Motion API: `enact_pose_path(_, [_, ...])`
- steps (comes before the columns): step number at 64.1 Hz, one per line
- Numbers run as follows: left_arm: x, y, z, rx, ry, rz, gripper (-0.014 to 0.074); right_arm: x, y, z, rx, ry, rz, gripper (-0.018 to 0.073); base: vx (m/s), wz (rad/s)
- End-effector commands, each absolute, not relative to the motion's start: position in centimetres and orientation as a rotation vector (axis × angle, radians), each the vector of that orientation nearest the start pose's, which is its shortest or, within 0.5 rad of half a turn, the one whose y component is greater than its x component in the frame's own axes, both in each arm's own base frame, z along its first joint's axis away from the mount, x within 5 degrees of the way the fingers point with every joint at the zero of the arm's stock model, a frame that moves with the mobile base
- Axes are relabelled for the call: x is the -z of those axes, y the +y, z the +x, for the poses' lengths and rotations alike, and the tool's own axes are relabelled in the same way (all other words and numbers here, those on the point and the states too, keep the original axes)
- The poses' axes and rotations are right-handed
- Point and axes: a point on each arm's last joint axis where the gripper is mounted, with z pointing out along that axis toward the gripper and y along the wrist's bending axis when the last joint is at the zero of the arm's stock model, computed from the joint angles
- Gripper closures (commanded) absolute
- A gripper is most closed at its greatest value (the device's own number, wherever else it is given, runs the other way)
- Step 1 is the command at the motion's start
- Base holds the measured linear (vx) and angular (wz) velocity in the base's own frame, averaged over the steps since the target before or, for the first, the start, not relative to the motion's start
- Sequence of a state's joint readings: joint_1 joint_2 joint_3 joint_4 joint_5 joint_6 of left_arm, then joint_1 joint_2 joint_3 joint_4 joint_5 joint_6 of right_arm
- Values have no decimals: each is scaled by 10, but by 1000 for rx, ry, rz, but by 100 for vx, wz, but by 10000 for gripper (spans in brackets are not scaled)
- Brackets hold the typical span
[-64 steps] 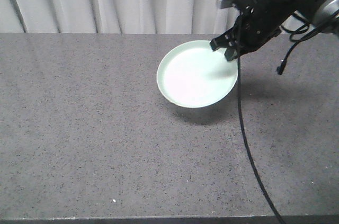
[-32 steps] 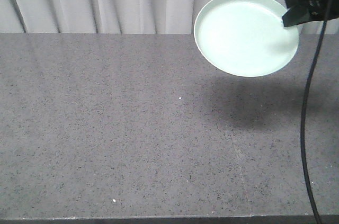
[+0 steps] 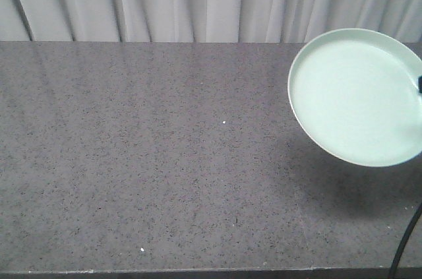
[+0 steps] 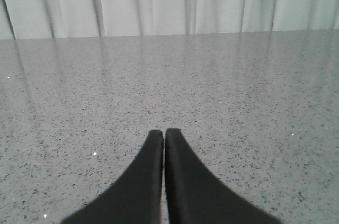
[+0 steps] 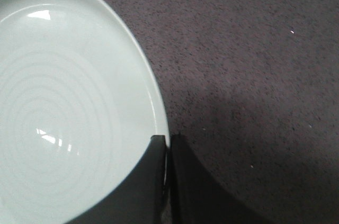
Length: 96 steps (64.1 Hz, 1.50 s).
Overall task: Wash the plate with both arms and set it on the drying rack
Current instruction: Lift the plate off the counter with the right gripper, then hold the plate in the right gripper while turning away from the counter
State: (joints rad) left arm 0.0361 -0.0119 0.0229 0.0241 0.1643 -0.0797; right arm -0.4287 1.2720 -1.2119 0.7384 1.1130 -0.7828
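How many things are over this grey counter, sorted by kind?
Plates: 1, the round pale mint-green plate
End effectors: 2, black left end effector shut empty, black right end effector pinching the plate's rim
Cables: 1, thin black cable
Total: 4

Grey speckled counter (image 3: 132, 160) w/ white curtains (image 3: 165, 2) behind.

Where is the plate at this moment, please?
In the front view the plate hangs tilted at the frame's right edge, lifted off the grey counter; the right claw pinches its rim.
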Motion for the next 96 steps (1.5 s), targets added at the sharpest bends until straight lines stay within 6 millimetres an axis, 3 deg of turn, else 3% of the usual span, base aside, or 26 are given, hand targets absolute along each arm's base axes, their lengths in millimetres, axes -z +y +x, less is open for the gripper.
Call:
enact_pose_path(1, [-191,2,56,24,1594,-72,603,-387,-54,226,-340,2166,-118,566,0,0])
enact_pose_path(18, [-191,2,56,24,1594,-72,603,-389,-47,206,-267,2120,-107,566,0,0])
enact_pose_path(96, [-191,2,56,24,1594,-72,603,-389,-46,205,-277,2121,-111,566,0,0])
